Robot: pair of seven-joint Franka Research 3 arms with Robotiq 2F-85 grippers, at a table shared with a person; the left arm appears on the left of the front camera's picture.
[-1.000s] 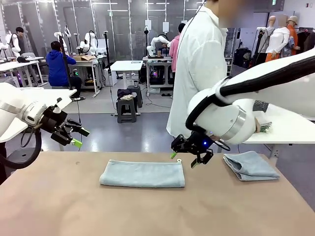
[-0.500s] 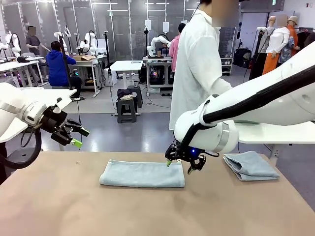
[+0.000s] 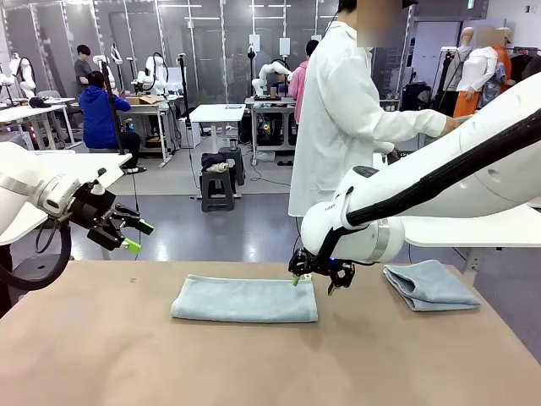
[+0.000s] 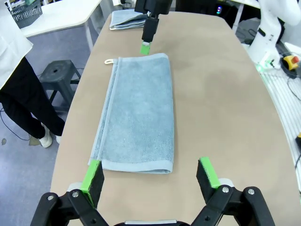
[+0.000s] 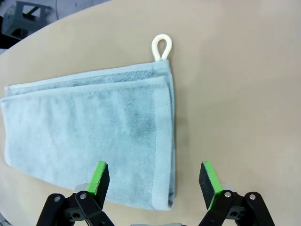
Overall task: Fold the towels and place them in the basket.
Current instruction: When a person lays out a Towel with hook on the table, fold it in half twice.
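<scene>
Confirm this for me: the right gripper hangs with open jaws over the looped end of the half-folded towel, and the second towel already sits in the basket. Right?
Not quite. The right gripper does hang with open jaws over the looped end of the half-folded towel, but the second towel lies folded on the table, off to the robot's right, not in a basket. The front view shows it.

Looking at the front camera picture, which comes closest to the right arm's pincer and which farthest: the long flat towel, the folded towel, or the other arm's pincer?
1. The long pale blue-grey terry towel lying flat mid-table: its right end sits just below the right pincer.
2. The folded pale blue-grey towel, farther toward the table's right side.
3. The left pincer, raised off the table's left edge.
</scene>
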